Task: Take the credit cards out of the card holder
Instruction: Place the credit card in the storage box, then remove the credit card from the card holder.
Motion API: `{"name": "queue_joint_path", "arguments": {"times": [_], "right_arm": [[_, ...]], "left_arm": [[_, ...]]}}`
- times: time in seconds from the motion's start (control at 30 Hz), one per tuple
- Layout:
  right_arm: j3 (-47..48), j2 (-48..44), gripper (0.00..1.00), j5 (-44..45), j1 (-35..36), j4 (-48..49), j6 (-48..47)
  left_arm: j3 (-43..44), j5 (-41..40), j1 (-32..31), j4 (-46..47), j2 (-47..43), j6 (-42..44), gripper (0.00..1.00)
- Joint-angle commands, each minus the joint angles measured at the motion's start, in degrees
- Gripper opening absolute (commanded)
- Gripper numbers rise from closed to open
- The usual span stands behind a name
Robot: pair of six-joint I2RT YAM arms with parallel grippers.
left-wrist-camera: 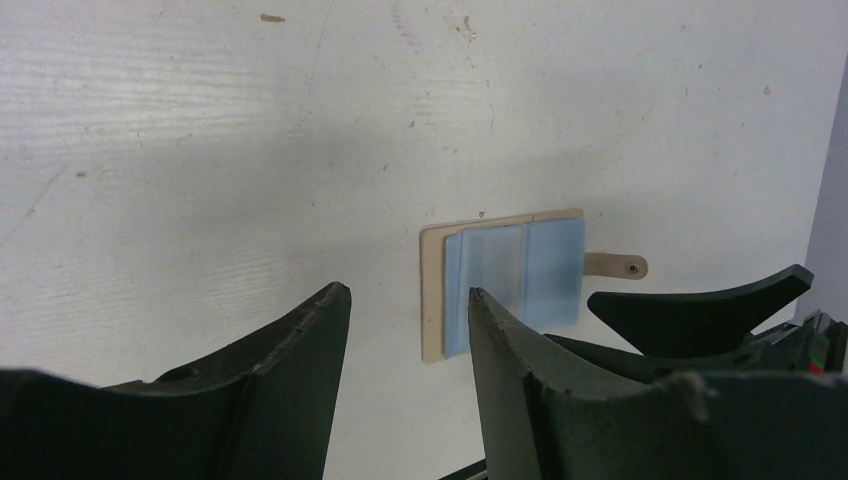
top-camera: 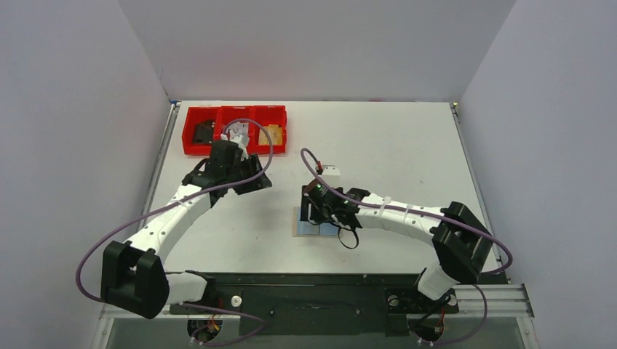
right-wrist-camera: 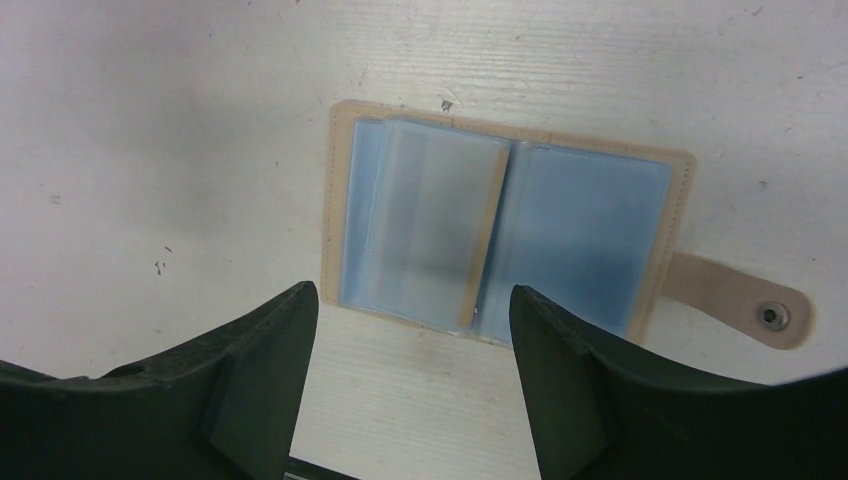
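The right gripper (right-wrist-camera: 412, 300) is hovering, fingers spread, over the card holder (right-wrist-camera: 331, 200) lying open on the table (top-camera: 407, 145), and with the left gripper (left-wrist-camera: 408, 295) also spread and clear, any pull is risking dragging the unpinned holder along with the credit cards (right-wrist-camera: 430, 230).

— How many arms are there?
— Two: the left arm (top-camera: 174, 211) and the right arm (top-camera: 407, 217). That makes two grippers, the left gripper (left-wrist-camera: 408, 292) and the right gripper (right-wrist-camera: 412, 291), with two fingers on each.
— And holders?
— One card holder (left-wrist-camera: 431, 300), with one snap tab (right-wrist-camera: 740, 305). Three pale blue panels show inside it, but the number of credit cards (right-wrist-camera: 430, 220) cannot be told.
— Trays?
— One red tray (top-camera: 190, 147), with three compartments.
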Motion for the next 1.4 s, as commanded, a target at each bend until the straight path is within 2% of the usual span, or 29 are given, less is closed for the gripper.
{"name": "queue_joint_path", "arguments": {"times": [0.0,0.37,0.53,0.93,1.37], "right_arm": [[3.1,3.6,0.65,3.8,2.0,-0.4,1.7],[7.9,11.9,0.55,6.2,3.8,-2.7,2.4],[10.0,14.4,0.46,7.4,4.0,-4.5,2.0],[11.8,17.2,0.46,10.1,4.9,-8.7,1.7],[12.1,21.2,0.45,8.6,5.4,-9.5,0.9]], "left_arm": [[-3.2,-0.2,-0.4,0.8,-4.3,-0.4,0.45],[-7.3,3.1,-0.6,1.8,-6.4,-0.5,0.44],[-7.4,3.6,-0.6,1.2,-6.4,0.0,0.44],[-7.3,4.1,-0.6,1.4,-6.0,0.3,0.44],[-7.5,3.9,-0.7,1.5,-5.9,-0.1,0.44]]}}
